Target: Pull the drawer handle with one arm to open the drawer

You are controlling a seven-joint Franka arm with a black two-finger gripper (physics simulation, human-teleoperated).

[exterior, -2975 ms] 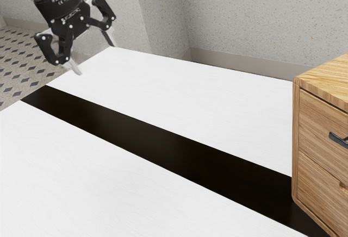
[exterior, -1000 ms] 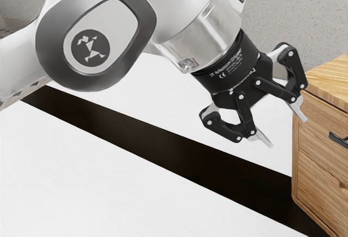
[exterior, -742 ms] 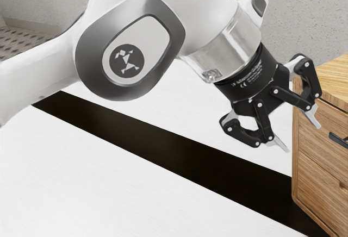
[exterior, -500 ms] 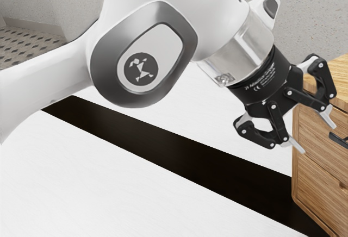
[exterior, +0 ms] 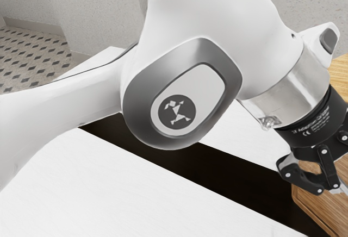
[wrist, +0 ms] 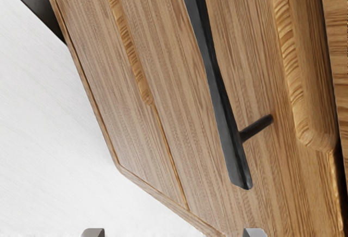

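Note:
A wooden cabinet (exterior: 321, 215) stands at the exterior view's right edge, mostly hidden behind my arm. My black gripper (exterior: 342, 182) hangs right in front of its face, partly cut off by the picture's edge. In the wrist view the drawer front (wrist: 152, 57) is very close, with a long black handle (wrist: 217, 95) standing off it on a short post. My gripper (wrist: 174, 231) is open: its two grey fingertips (wrist: 92, 231) stand wide apart, just short of the handle's end. Nothing is held.
The cabinet stands on a white table (exterior: 109, 193) crossed by a wide black stripe (exterior: 228, 166). My large white arm link (exterior: 179, 106) spans the middle of the exterior view. A tiled floor (exterior: 32, 52) and a speckled wall lie beyond the table.
My arm has swept from the far left across the table, right and down to the cabinet front. The gripper has stayed open throughout.

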